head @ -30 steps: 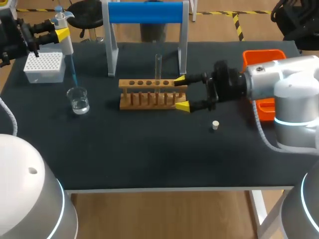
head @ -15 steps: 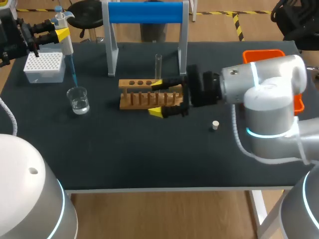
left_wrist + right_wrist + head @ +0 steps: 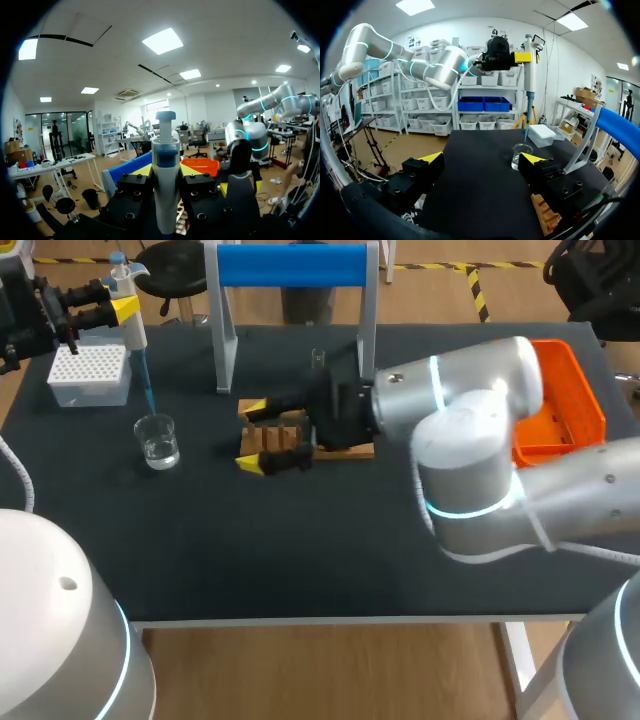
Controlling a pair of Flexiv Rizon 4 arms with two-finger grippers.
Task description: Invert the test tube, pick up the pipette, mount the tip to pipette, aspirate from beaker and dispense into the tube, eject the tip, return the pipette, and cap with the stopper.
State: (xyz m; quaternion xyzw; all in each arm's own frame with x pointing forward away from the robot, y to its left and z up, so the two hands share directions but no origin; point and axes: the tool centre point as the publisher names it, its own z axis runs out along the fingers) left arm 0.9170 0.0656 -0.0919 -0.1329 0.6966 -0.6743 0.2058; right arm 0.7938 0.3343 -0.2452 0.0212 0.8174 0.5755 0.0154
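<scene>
Pipette [image 3: 131, 328] clamped in left jaws, right jaws wide apart above rack [image 3: 271, 434]

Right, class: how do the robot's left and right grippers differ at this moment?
The left gripper is shut on the pipette; the right gripper is open and empty. The left is near the left edge of the table; the right at the wooden rack, mid-table. Both are yellow-tipped.

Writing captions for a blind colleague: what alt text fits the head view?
The right arm extends across the wooden rack, jaws open at its left end. The left arm grips a pipette in its jaws, tip-down over a beaker of clear liquid.
</scene>
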